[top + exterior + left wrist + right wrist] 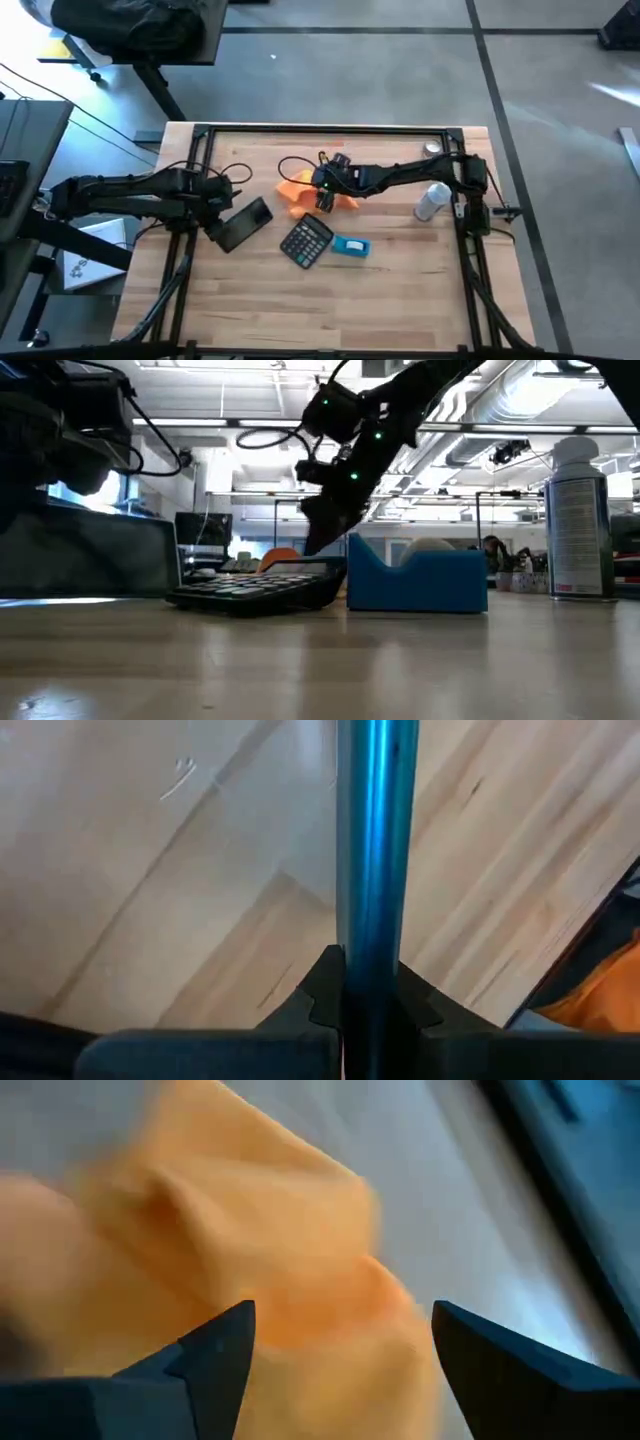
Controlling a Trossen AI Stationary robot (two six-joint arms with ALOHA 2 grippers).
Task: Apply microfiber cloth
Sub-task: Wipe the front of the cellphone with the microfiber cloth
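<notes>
- Your right gripper [322, 200] hangs over the orange cloth [292, 190] at mid-table, fingers [215, 1350] spread wide, nothing pinched between them.
- The cloth lies crumpled on the table [400, 290], beside the calculator [306, 242] and not yet lifted.
- Your left gripper [215, 225] clamps the edge of the black slab [375, 870].
- Judged from this, grasping and wiping both remain.

The right arm is reaching across from its base, its wrist tipping downward. The right gripper [322, 200] is hanging with its fingers [215, 1355] spread wide apart, nothing between them. The left arm is stretching inward at a low angle. The left gripper [232, 226] is sitting with its fingers [322, 995] pressing together from both sides.
</notes>
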